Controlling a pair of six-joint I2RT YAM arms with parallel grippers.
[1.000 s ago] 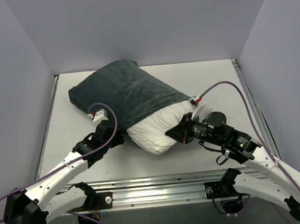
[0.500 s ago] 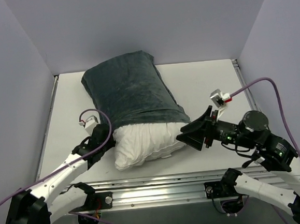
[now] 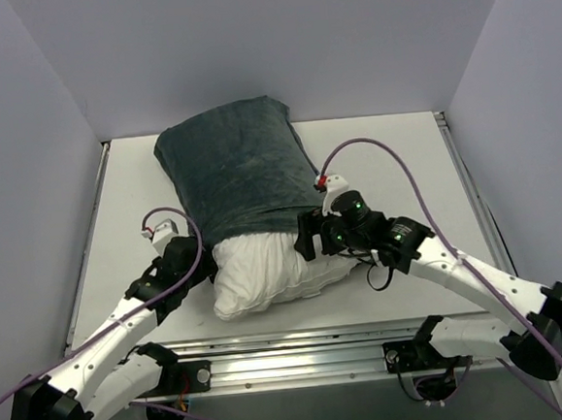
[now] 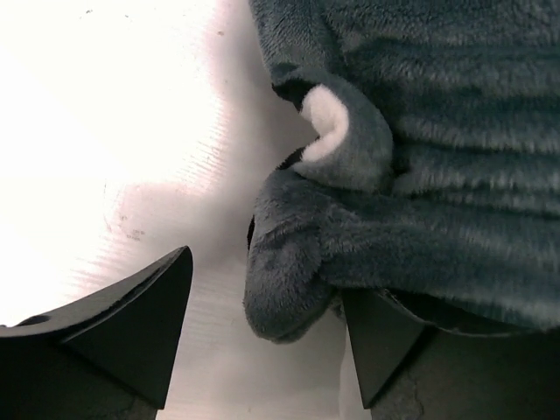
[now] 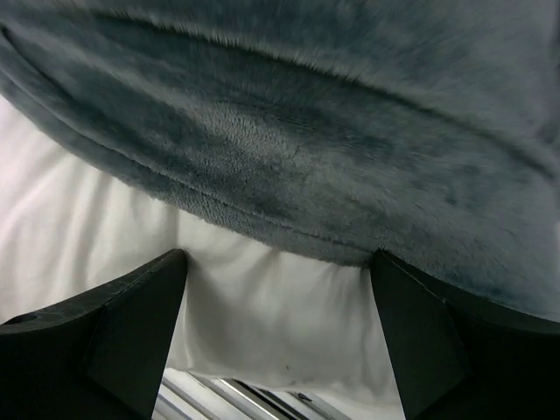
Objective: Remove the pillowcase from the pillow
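One end of the white pillow (image 3: 266,269) pokes out of the fuzzy grey-teal pillowcase (image 3: 239,169) (hem bunched); left tool (image 4: 262,289) and right tool (image 5: 280,262) both released.

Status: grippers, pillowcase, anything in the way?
Left gripper open, straddling pillowcase corner. Right gripper open at the hem. Cover mostly on, pillow near end bare. No obstruction seen.

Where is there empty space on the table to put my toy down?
The biggest bare patch of table is on the right, between the pillowcase and the right wall. A narrower strip runs along the left wall. It's crowded at the front, where the left gripper and right gripper flank the pillow.
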